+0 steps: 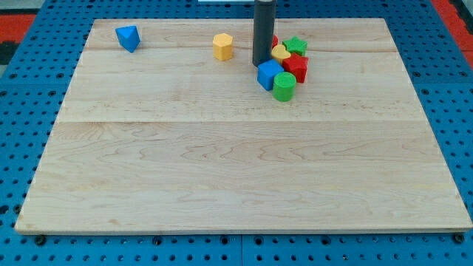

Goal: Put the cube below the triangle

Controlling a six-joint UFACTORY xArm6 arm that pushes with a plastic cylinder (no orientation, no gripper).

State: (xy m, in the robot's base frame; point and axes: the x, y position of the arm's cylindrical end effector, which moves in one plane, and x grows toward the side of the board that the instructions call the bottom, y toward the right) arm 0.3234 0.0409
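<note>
A blue cube sits in a cluster near the view's top, right of centre. A blue triangle lies alone at the view's top left. My tip stands just above and left of the blue cube, touching or nearly touching its upper left edge. The rod hides part of a red block behind it.
The cluster also holds a green cylinder, a red block, a yellow heart-like block and a green star. A yellow hexagonal block stands alone left of the rod. The wooden board lies on blue pegboard.
</note>
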